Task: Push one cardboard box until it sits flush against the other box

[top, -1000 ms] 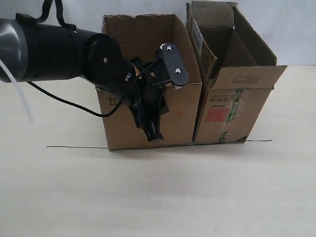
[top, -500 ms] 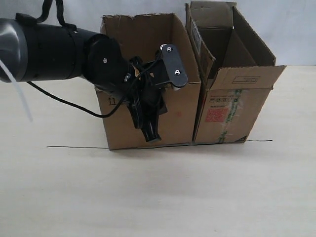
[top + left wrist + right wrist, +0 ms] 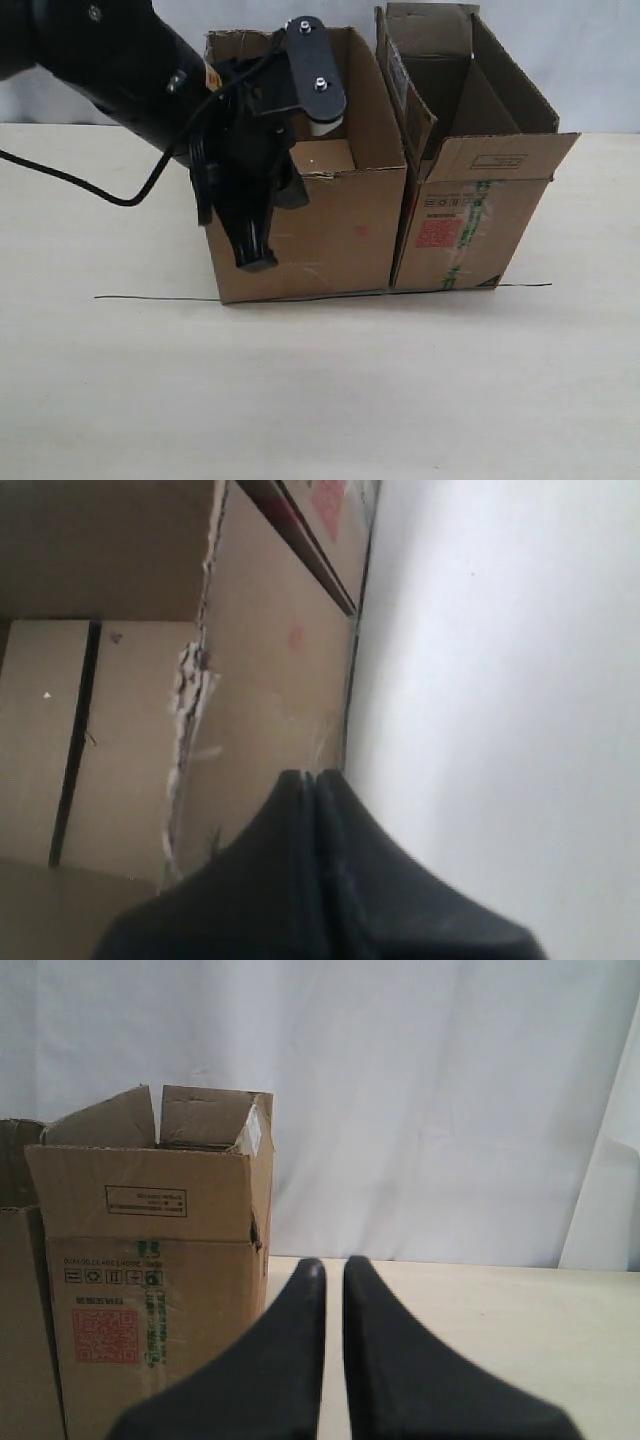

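Note:
The wide plain cardboard box point(image 3: 340, 225) with torn top edges stands left of the other box point(image 3: 470, 215), the taller one with flaps, a red square print and green-striped tape. Their front lower corners meet; higher up a thin wedge of shadow shows between them. My left gripper point(image 3: 255, 262) hangs shut and empty in front of the wide box's front face near its left corner; the left wrist view shows its fingertips point(image 3: 300, 780) pressed together beside that cardboard face point(image 3: 270, 700). My right gripper point(image 3: 333, 1263), out of the exterior view, has only a thin slit between its fingers and holds nothing, with the taller box point(image 3: 150, 1260) beside it.
A thin black line point(image 3: 150, 298) runs across the pale table point(image 3: 320, 400) along both boxes' front edges. The bulky left arm point(image 3: 110, 60) and its cable fill the space above and left of the wide box. A white wall stands behind.
My left arm has risen and swung left, carrying the shut gripper from the middle of the wide box's front face toward its left corner. Neither box has visibly shifted.

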Available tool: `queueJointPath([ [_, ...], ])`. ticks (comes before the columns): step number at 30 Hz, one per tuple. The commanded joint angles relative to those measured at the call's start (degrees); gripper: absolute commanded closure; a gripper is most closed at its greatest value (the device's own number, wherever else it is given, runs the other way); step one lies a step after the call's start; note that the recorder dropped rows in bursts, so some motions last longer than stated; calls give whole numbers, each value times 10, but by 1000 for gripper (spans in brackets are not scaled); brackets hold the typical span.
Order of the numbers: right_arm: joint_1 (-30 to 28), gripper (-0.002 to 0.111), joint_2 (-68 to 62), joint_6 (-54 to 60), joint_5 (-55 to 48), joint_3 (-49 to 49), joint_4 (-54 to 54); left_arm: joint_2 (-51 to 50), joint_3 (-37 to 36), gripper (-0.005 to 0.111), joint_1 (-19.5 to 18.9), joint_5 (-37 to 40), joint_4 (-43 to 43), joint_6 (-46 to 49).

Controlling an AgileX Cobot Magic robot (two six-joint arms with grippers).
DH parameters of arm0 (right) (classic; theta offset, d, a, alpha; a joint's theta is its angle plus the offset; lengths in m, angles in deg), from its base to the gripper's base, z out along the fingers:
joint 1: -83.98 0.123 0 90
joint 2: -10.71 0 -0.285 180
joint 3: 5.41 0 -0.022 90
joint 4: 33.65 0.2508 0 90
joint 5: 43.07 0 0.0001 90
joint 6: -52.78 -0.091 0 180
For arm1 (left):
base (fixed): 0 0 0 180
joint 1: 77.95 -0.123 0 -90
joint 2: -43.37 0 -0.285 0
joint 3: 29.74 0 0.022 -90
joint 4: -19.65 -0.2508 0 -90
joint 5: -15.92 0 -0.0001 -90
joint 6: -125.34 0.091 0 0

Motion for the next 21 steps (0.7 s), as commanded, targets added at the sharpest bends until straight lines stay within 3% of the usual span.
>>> queueJointPath([
  [1, 0, 103, 2, 1, -1, 2, -1, -15, -15, 107, -2, 22, -36, 11],
  [11, 0, 103, 2, 1, -1, 2, -1, -44, -15, 107, -43, 18, -133, 11],
  [21, 0, 103, 2, 1, -1, 2, -1, -49, -13, 107, -59, -21, -134, 13],
])
